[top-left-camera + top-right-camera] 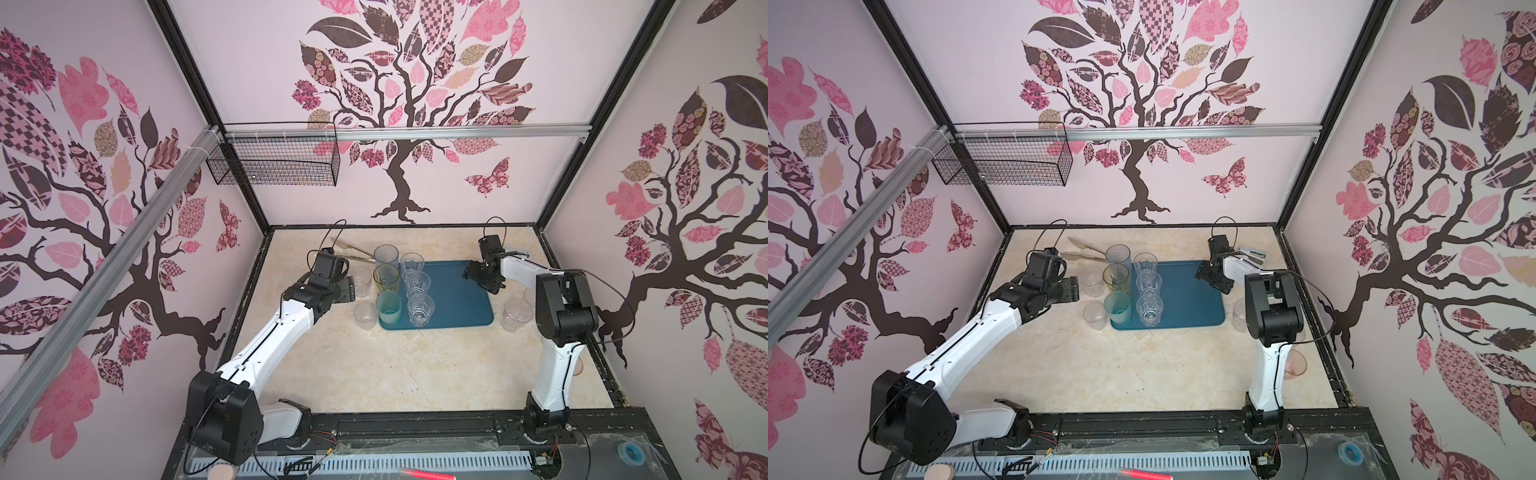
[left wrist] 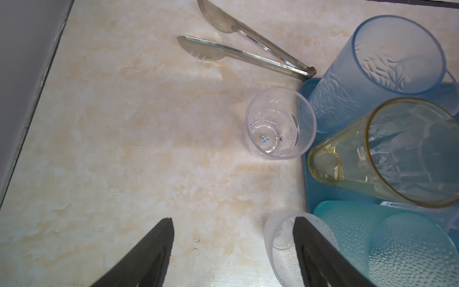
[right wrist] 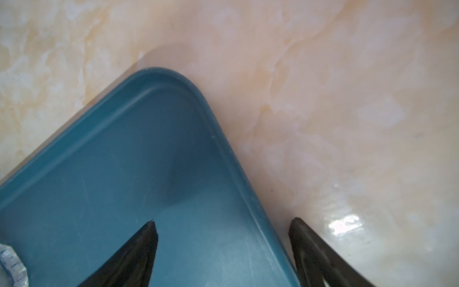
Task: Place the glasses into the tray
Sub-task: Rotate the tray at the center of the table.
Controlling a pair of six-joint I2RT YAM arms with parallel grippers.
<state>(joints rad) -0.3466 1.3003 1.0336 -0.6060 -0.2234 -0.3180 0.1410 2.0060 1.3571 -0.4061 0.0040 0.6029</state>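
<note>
The left gripper (image 2: 233,221) hangs spread and empty. A frosted short glass (image 2: 278,238) sits partly under one finger and a clear glass (image 2: 280,123) stands ahead. It should centre both jaws around one glass, clear of the tray (image 2: 306,87) rim, before closing. The right gripper (image 3: 223,221), also spread and empty, is over the tray's corner.

The left gripper's (image 2: 233,220) jaws hang over the table (image 2: 124,149). The far glass (image 2: 280,123) stands ahead of them, just beside the tray (image 2: 313,193). The tongs (image 2: 248,49) lie farther ahead. The near glass (image 2: 279,238) sits under the tray-side finger. Tall glasses (image 2: 407,154) stand on the tray beyond it. The right gripper's (image 3: 223,221) jaws straddle the tray's rim near a corner.
</note>
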